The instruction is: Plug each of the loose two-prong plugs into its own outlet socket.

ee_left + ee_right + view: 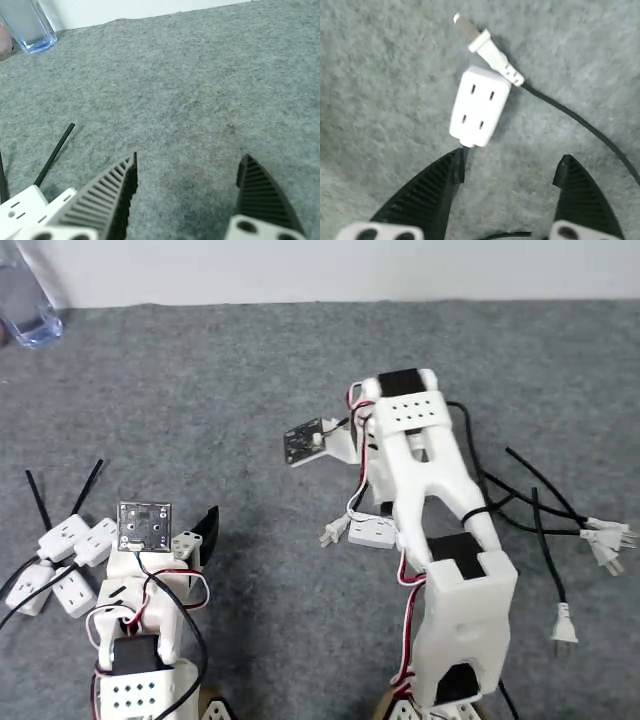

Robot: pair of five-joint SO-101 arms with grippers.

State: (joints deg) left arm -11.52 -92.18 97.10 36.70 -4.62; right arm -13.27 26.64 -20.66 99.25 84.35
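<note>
Closest in, left end effector [190, 156], dark ribbed fingers [112, 195] spread wide over bare grey surface [200, 90], nothing held. At its nine o'clock in the high view, cluster of white outlet sockets [65, 536] with thin black cords [35, 498], lying flat, untouched. Far off at eleven o'clock, clear container [30, 310] by the wall. Further right, right end effector [512, 154], likewise wide open and empty, poised just over a four-slot outlet socket [480, 107]. White two-prong plug [487, 42] just beside that socket, at its nine o'clock in the high view, prongs pointing away, not inserted. At three o'clock of the right arm, three more loose plugs [607, 534], well apart from every socket.
</note>
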